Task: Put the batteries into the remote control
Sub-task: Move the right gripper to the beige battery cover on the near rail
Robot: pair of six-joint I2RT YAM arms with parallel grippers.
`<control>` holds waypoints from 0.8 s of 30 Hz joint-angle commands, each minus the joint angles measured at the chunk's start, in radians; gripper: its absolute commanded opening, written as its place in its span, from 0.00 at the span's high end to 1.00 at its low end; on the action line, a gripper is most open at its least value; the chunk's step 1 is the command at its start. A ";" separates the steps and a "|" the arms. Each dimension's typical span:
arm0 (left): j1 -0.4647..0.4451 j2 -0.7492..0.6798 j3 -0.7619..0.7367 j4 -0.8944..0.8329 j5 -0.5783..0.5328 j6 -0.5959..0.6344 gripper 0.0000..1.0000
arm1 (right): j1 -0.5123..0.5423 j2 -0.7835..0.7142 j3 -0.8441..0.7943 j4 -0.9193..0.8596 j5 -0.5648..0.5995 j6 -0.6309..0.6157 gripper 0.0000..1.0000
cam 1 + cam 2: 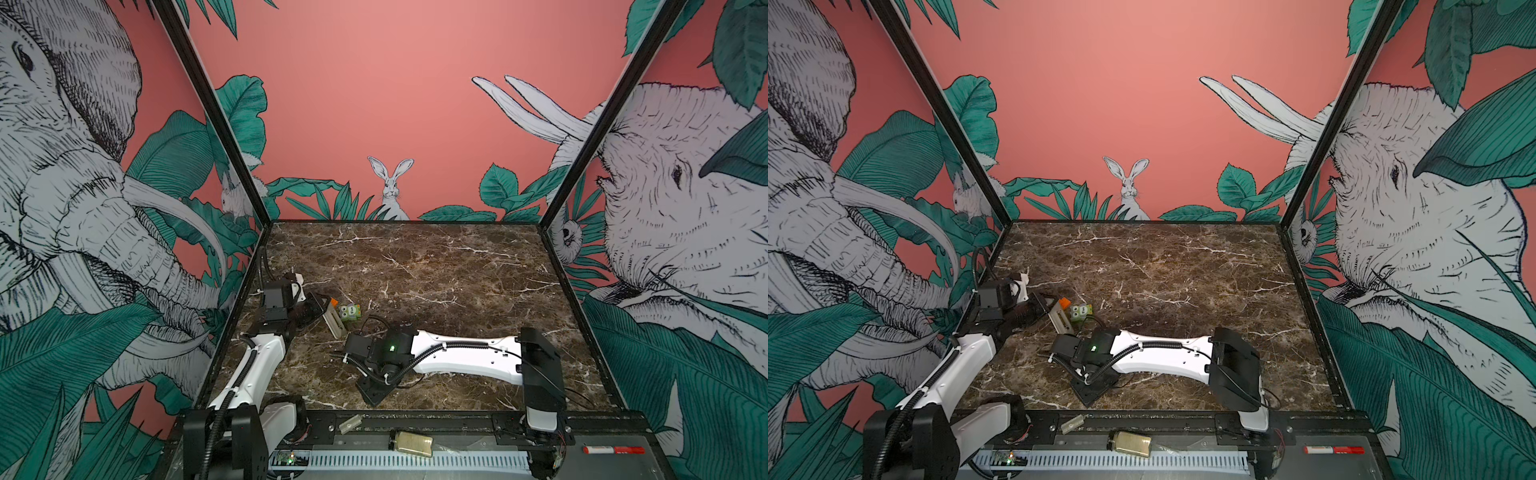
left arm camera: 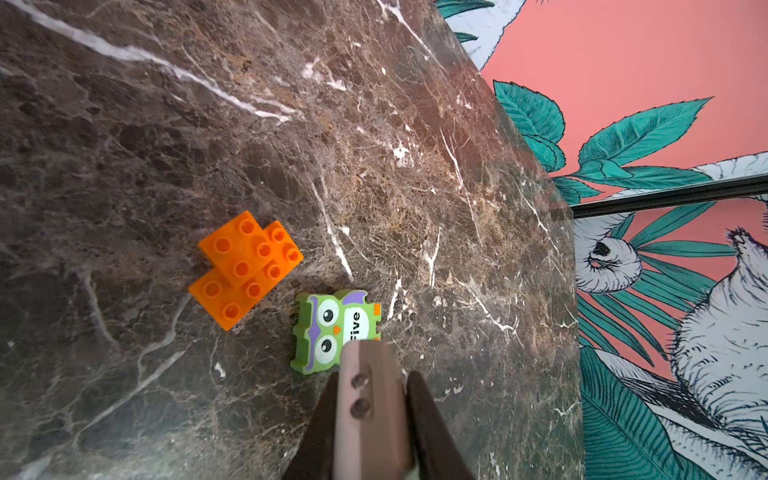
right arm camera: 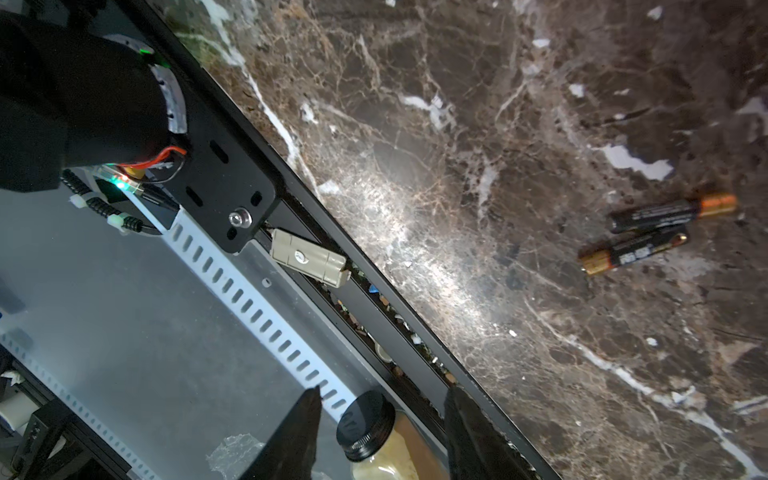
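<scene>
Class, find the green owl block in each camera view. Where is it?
In a top view: green owl block left of centre, beside the remote control.
In a top view: same place.
Left wrist: green owl block just past the remote control's tip.
Right wrist: not in it.
Shared landmark: orange brick beside it.
</scene>
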 commanded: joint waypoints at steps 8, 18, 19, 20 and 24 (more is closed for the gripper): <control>0.017 -0.027 -0.005 -0.023 -0.002 0.050 1.00 | 0.062 0.115 0.048 0.086 0.000 0.083 0.52; 0.070 -0.009 0.001 -0.030 0.044 0.088 1.00 | 0.091 0.194 0.061 0.107 -0.011 0.120 0.60; 0.074 -0.009 0.004 -0.030 0.050 0.090 1.00 | 0.091 0.200 0.061 0.105 -0.014 0.123 0.61; 0.077 -0.007 0.006 -0.033 0.055 0.095 1.00 | 0.092 0.207 0.063 0.102 -0.014 0.126 0.62; 0.078 0.005 0.001 -0.017 0.069 0.094 1.00 | 0.092 0.221 0.072 0.096 -0.008 0.140 0.63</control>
